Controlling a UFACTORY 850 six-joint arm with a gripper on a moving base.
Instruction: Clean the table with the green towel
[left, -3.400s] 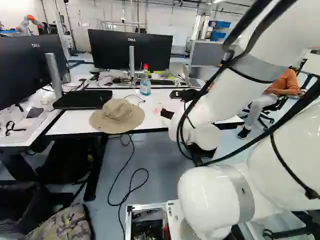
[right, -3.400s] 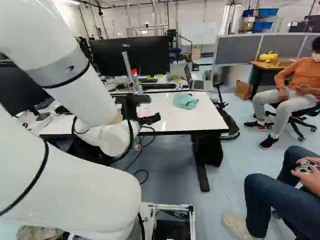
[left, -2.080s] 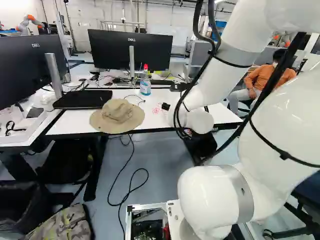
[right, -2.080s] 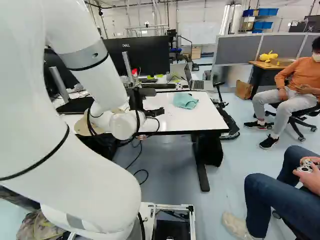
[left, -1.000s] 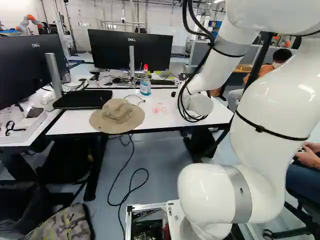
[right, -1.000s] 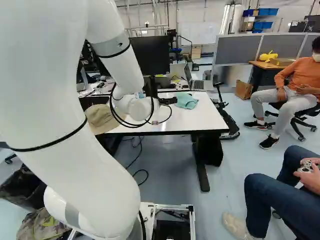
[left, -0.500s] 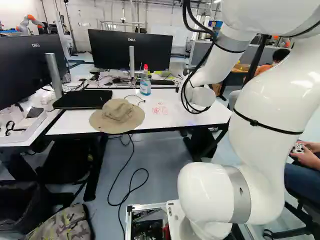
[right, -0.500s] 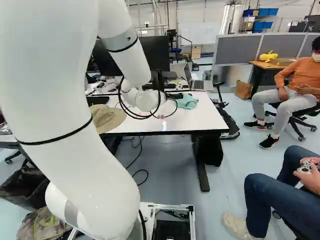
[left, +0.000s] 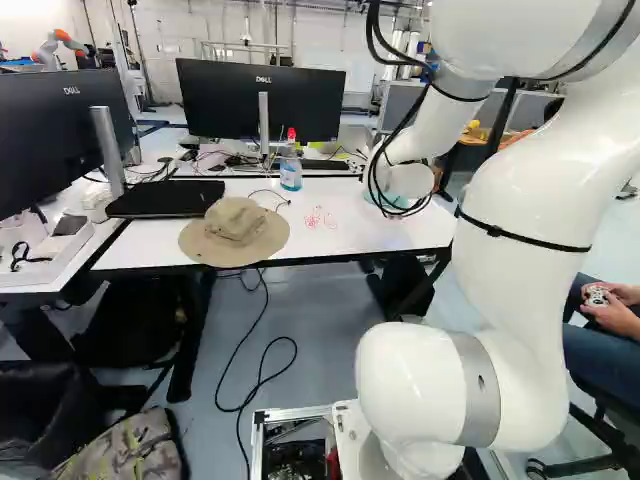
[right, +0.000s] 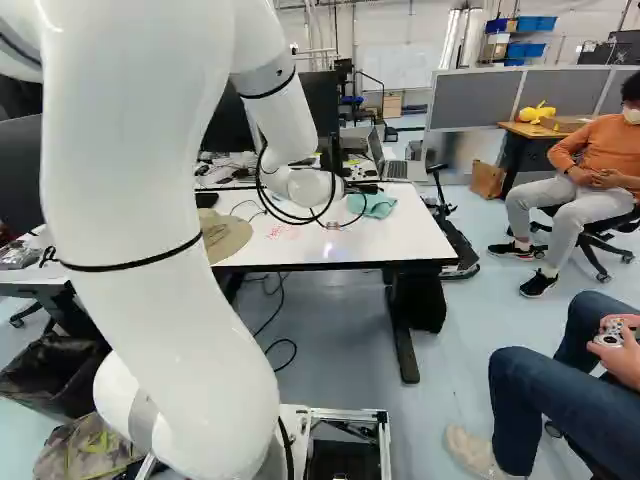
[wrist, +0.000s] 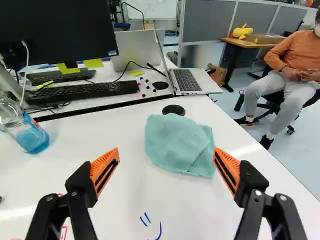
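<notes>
Ink to wipe from the white tabletop (wrist: 120, 185). Hand (wrist: 166, 150) released, orange pads (wrist: 100, 164) spread wide, nothing grasped. Just ahead, find the green towel (wrist: 177, 142) bunched on the tabletop, near a black disc (wrist: 173, 109). Looks light, limp, and hard to harm; probably sags once lifted. Best to pinch low across the raised middle, not by a thin edge. Then scrub red marks (left: 320, 218) and blue strokes (wrist: 145, 219).

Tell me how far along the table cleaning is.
Nothing looks wiped yet: red drawings and blue strokes mark the white tabletop. The open claw holds nothing; the green towel lies ahead of it. Left, it seems: grip the towel, then wipe off the marks.
</notes>
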